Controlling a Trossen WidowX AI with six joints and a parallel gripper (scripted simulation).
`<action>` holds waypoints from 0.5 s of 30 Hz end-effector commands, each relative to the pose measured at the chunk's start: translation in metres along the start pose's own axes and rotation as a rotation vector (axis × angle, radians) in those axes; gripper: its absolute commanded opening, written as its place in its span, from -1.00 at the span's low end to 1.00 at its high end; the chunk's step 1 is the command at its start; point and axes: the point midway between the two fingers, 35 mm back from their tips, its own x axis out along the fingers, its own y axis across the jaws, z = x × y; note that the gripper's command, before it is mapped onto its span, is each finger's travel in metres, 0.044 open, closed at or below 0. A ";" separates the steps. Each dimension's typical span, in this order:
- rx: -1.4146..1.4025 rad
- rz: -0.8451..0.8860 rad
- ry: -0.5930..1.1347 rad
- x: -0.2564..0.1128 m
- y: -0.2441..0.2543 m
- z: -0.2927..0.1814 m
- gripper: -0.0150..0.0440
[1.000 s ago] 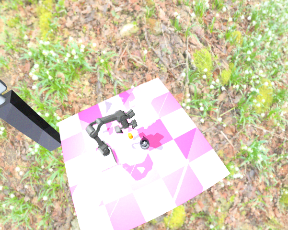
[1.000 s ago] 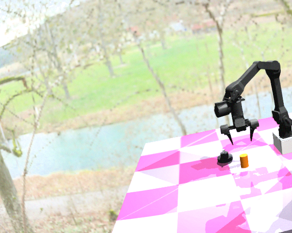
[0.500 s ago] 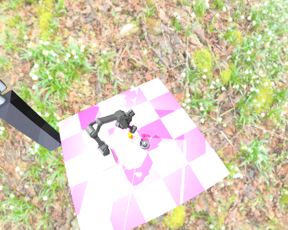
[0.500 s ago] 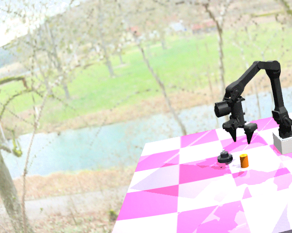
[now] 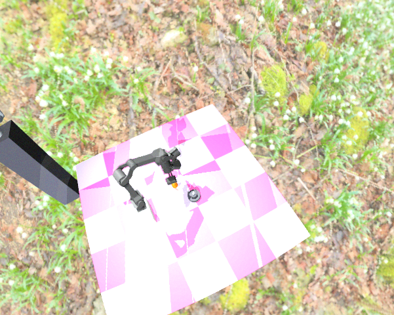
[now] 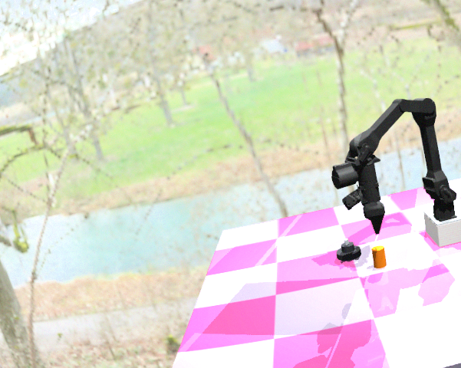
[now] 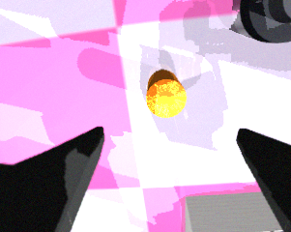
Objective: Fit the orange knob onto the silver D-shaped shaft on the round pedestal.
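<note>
The orange knob point(image 5: 174, 185) point(image 6: 379, 257) point(image 7: 166, 99) stands upright on the table, beside the pedestal. Its underside and hole are hidden. The dark round pedestal point(image 5: 197, 198) point(image 6: 348, 254) point(image 7: 255, 30) stands a short way off, at the top right corner of the wrist view. The short shaft point(image 6: 345, 241) stands up from its middle with nothing on it; its flat side cannot be made out. My gripper point(image 5: 172, 180) point(image 6: 377, 232) point(image 7: 170, 133) is open and empty, pointing down above the table. In the wrist view the knob shows between and beyond the two fingertips.
The pink and white checkered table point(image 5: 234, 260) point(image 6: 238, 320) carries the arm's light base block point(image 6: 452, 231) point(image 7: 232, 213), set back from the knob. Shadows and bright patches lie across the table. A tall dark post point(image 5: 31, 166) stands by the table's left edge in the top view.
</note>
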 end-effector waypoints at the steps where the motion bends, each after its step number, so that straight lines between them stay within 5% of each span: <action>1: 0.021 -0.003 -0.005 0.003 -0.001 0.001 1.00; 15: 0.021 -0.003 -0.005 0.049 -0.001 0.003 1.00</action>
